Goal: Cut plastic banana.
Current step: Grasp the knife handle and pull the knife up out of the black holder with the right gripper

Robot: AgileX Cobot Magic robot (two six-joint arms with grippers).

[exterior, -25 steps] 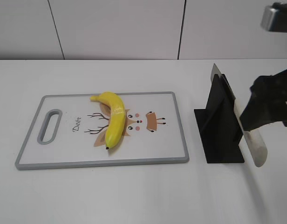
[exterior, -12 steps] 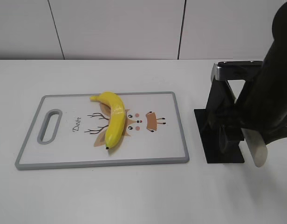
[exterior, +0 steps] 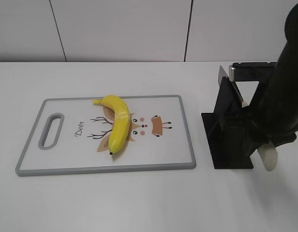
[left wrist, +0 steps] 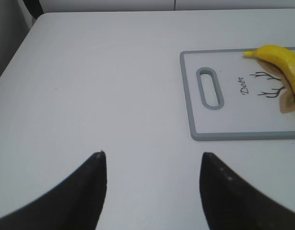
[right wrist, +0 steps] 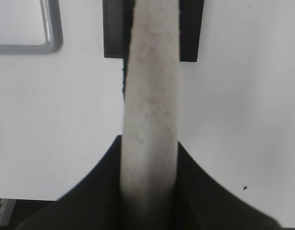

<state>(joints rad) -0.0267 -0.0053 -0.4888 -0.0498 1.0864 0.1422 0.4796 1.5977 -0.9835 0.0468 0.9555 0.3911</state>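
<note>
The plastic banana (exterior: 119,123), glossy yellow with dark tips, lies on a white, grey-rimmed cutting board (exterior: 67,152) with a deer print. Its top part also shows in the left wrist view (left wrist: 281,60). A knife stands in a black holder (exterior: 229,137) right of the board, its whitish handle (exterior: 268,157) sticking out towards me. My right gripper (right wrist: 150,143) is shut on this handle (right wrist: 152,86), with a finger pressed against each side. My left gripper (left wrist: 152,155) is open and empty over bare table, left of the board (left wrist: 233,117). It does not show in the exterior view.
The black holder's base (right wrist: 114,28) lies just beyond the right gripper, with the board's corner (right wrist: 49,40) to its left. A panelled wall runs behind the white table. The table's left edge (left wrist: 18,52) shows in the left wrist view.
My right arm has come down over the knife holder and its gripper has closed round the handle. Less of the handle shows now. Banana and board have not moved.
</note>
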